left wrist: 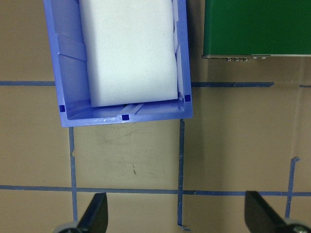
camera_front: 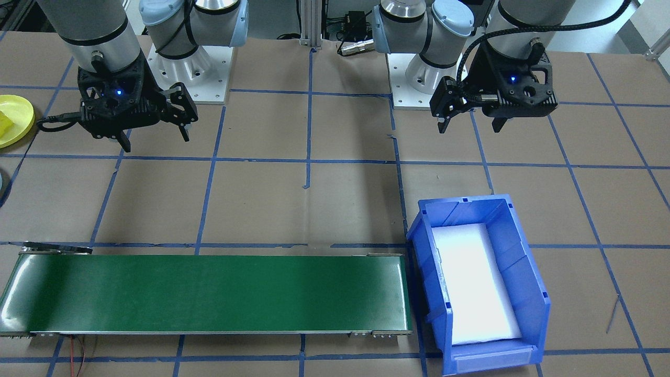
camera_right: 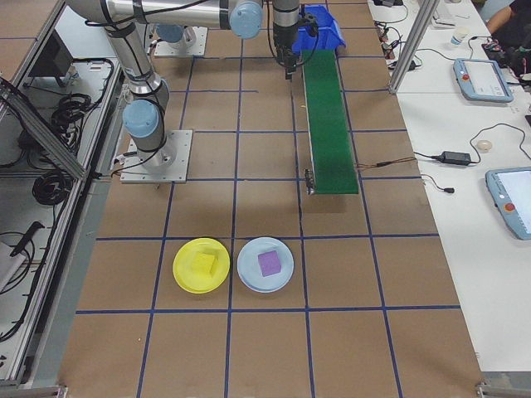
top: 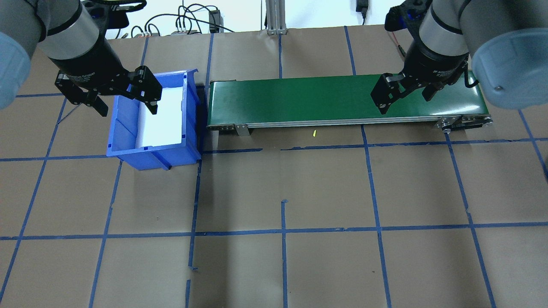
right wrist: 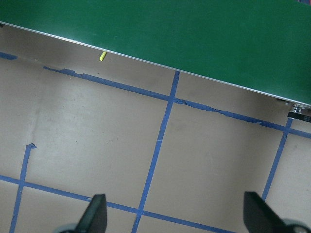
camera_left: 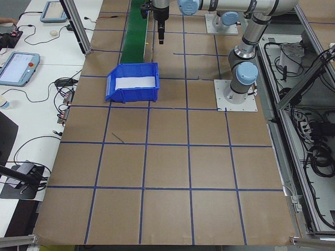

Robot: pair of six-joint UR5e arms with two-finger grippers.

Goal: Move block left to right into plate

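Two plates lie on the table past the conveyor's end on my right side. The yellow plate holds a yellow block, and the light blue plate beside it holds a purple block. The front-facing view catches only the yellow plate and yellow block at its left edge. My left gripper hangs open and empty over the table beside the blue bin. My right gripper hangs open and empty above the table beside the green conveyor belt. Neither gripper is near the plates.
The blue bin has a white foam pad inside and stands at the conveyor's end on my left. A tiny yellow scrap lies by the belt. Blue tape lines grid the brown table. Desks with tablets and cables run along the far side.
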